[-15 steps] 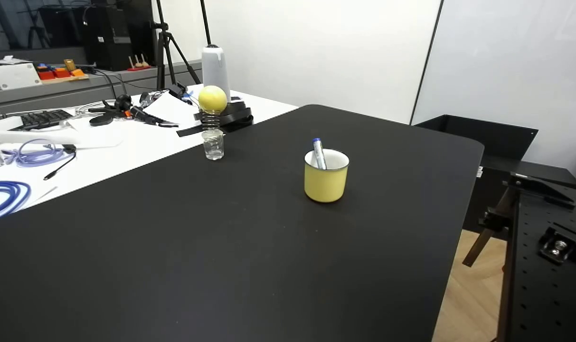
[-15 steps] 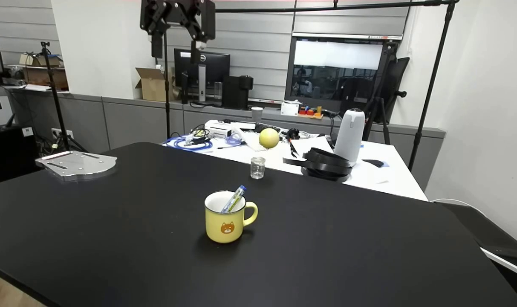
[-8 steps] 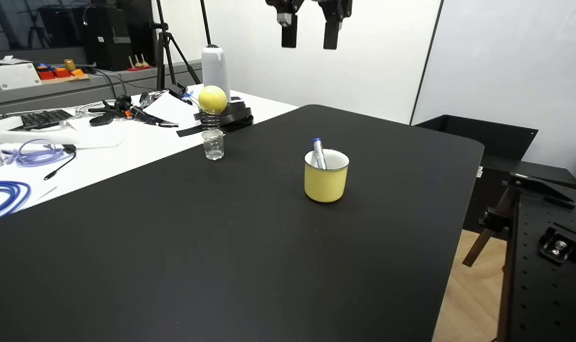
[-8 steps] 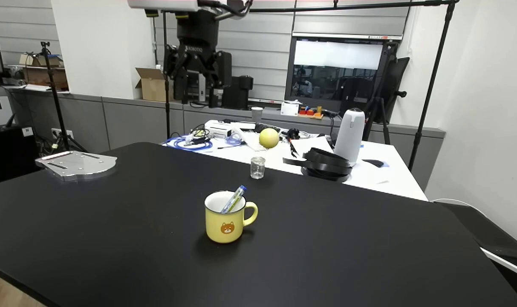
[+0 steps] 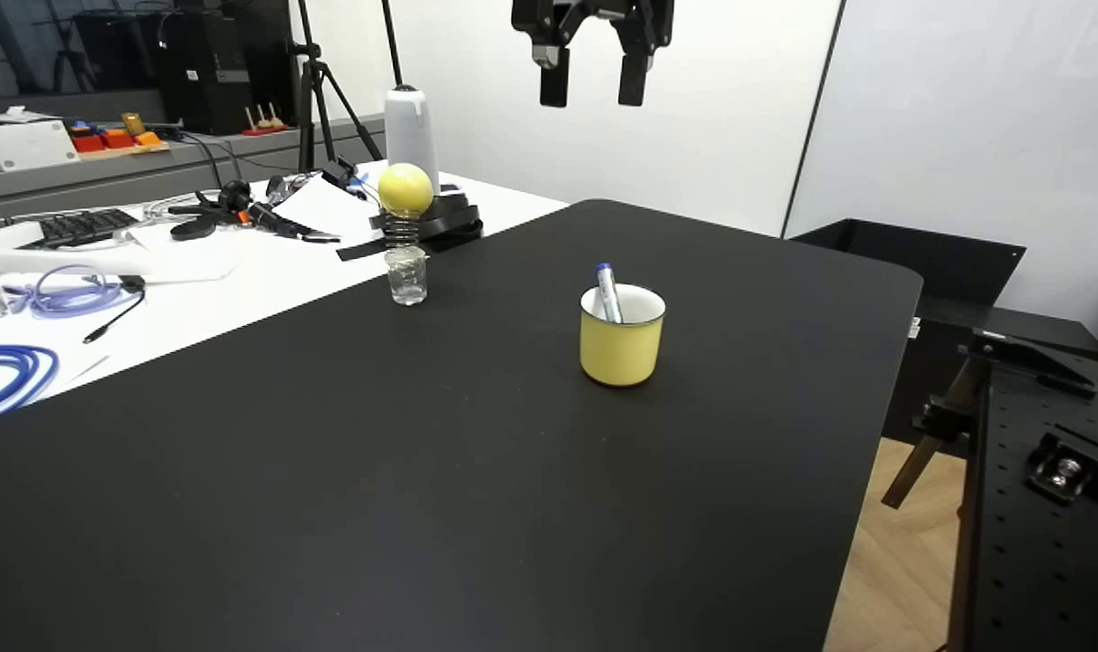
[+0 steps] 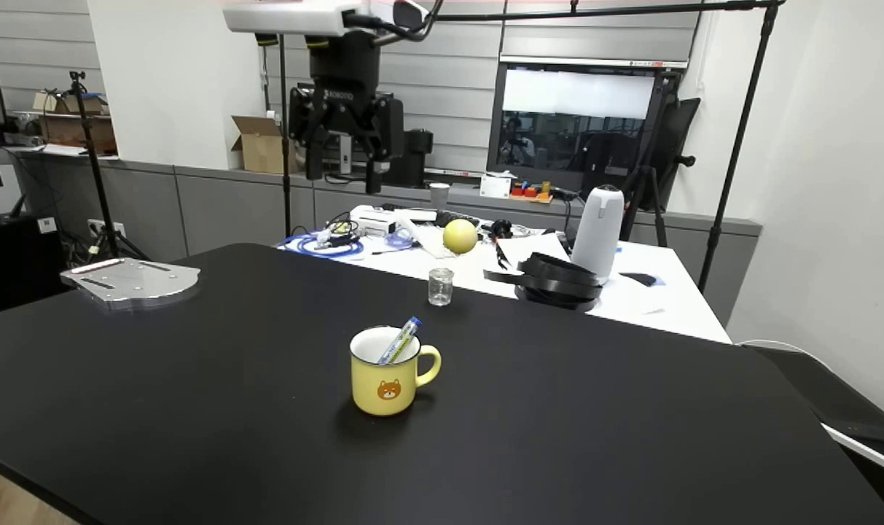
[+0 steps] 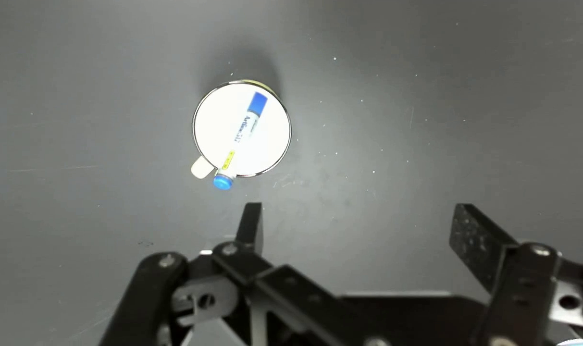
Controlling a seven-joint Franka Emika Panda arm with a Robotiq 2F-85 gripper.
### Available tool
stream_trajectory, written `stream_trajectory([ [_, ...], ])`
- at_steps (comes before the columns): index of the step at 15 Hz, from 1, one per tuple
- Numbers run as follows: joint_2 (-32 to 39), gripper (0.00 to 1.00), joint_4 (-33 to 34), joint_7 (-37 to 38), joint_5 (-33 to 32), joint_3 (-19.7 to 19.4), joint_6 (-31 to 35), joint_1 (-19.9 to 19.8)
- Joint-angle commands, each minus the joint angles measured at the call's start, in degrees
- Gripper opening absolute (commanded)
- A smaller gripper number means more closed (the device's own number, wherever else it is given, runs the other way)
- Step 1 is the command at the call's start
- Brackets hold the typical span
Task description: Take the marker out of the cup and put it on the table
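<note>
The yellow cup (image 5: pixel 618 355) stands upright on the black table (image 5: pixel 422 507); its handle and bear-face print show in an exterior view (image 6: pixel 383 388). The marker (image 5: pixel 609 293) leans inside the cup, its blue end above the rim; it also shows in an exterior view (image 6: pixel 399 343). In the wrist view the marker (image 7: pixel 242 129) lies slantwise across the white inside of the cup (image 7: pixel 272 146), one blue end over the rim near the handle. My gripper (image 5: pixel 594 95) is open and empty, high above the table. In the wrist view the cup is ahead and left of my open fingers (image 7: pixel 359 206).
A small clear glass (image 6: pixel 440 286) stands near the table's edge beside the cluttered white desk (image 6: pixel 653 306). A yellow ball (image 6: pixel 460 237) and black straps (image 6: pixel 558 281) are on the desk side. A metal plate (image 6: pixel 132 283) lies at the table's far left in that exterior view.
My gripper has come down from higher up, entering an exterior view where it was out of frame one second ago. In the last half second it lowered slightly. The cup and marker have not moved.
</note>
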Motion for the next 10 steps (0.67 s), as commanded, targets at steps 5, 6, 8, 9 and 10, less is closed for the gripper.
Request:
stream_trajectory([
  [5,9.71,1.00,2.06,4.51,-2.11,-3.62,5.01,-3.21],
  [6,11.34,1.00,2.46,4.65,-1.92,-4.07,5.42,-3.53],
  [8,14.20,1.00,3.14,4.94,-1.64,-4.70,6.31,-3.86],
  [9,15.37,1.00,3.46,5.20,-1.69,-4.86,6.99,-3.83],
  [10,16.41,1.00,3.54,5.99,-1.93,-4.95,8.81,-3.54],
])
